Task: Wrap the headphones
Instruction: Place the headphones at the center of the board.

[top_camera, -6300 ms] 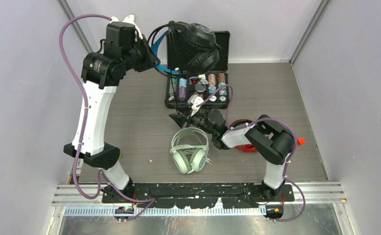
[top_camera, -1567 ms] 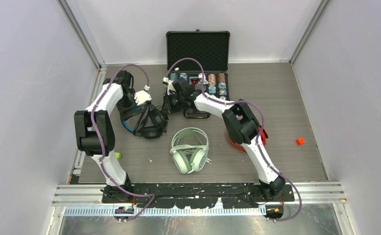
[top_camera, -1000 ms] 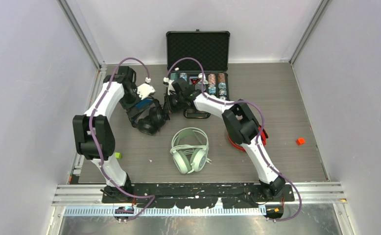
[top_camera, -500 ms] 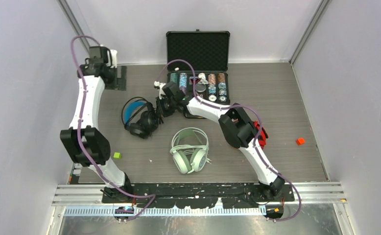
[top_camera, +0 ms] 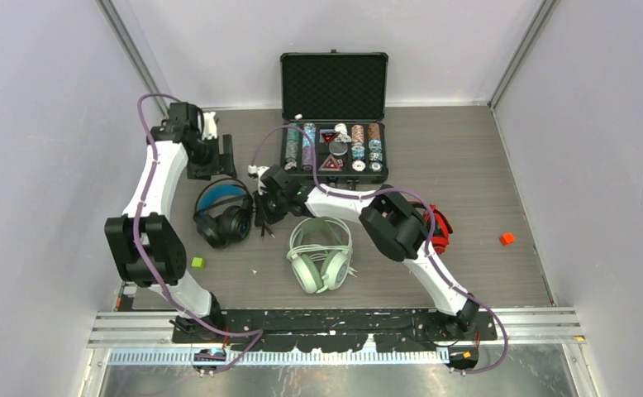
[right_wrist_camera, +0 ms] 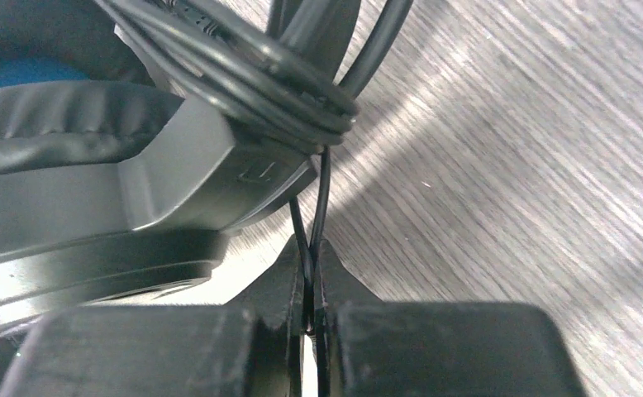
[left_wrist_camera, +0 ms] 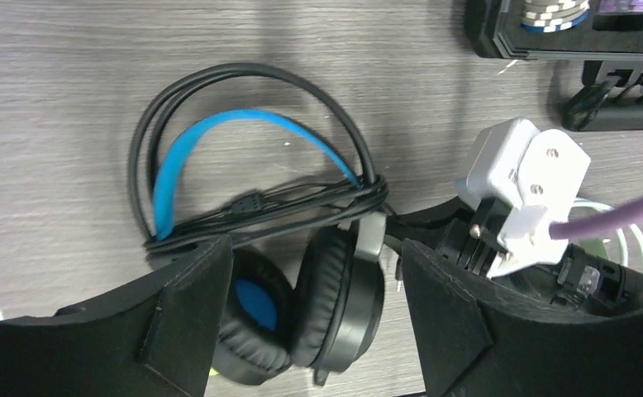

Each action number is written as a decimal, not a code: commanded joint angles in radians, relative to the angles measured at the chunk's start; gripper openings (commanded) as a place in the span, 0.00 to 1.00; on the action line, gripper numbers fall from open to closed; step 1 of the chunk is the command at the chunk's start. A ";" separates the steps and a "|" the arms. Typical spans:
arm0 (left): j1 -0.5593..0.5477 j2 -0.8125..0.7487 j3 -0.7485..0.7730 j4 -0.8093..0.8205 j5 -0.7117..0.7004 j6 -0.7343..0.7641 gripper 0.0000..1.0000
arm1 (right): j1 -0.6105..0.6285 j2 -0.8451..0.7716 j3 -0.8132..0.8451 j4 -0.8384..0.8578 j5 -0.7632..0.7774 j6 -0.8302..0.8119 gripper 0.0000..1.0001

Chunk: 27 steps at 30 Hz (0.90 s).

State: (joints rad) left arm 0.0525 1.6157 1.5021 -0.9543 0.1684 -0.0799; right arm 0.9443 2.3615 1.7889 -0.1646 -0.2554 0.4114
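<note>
The black headphones, with a blue-lined headband, lie flat on the table at left, their cable bundled across the band. My left gripper hovers just behind them, open; in its wrist view the earcups show between the spread fingers, untouched. My right gripper is at the headphones' right side, shut on a loop of the black cable that hangs from the bundle. The mint-green headphones lie in the middle. The red headphones are mostly hidden behind my right arm.
An open black case of poker chips stands at the back centre, its lid upright. A small green cube lies front left and an orange cube at right. Walls close in on both sides.
My left gripper has let go of the black headphones and drawn back; its jaws have opened wide. The headphones now lie flat, nearer the front left. My right gripper moved left and forward, holding the cable.
</note>
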 commanded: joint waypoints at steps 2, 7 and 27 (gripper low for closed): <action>-0.020 0.101 0.027 0.067 0.098 -0.058 0.76 | -0.011 -0.088 -0.018 0.050 0.050 -0.080 0.02; -0.074 0.207 0.005 0.111 0.149 -0.079 0.73 | -0.011 -0.091 -0.028 0.048 0.060 -0.129 0.05; -0.101 0.336 0.023 0.021 0.095 -0.052 0.42 | -0.016 -0.181 -0.144 0.091 0.237 -0.389 0.22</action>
State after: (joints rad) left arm -0.0448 1.9110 1.5288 -0.9230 0.3099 -0.1452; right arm 0.9318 2.2646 1.6737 -0.1558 -0.0689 0.1097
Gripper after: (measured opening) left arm 0.427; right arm 0.225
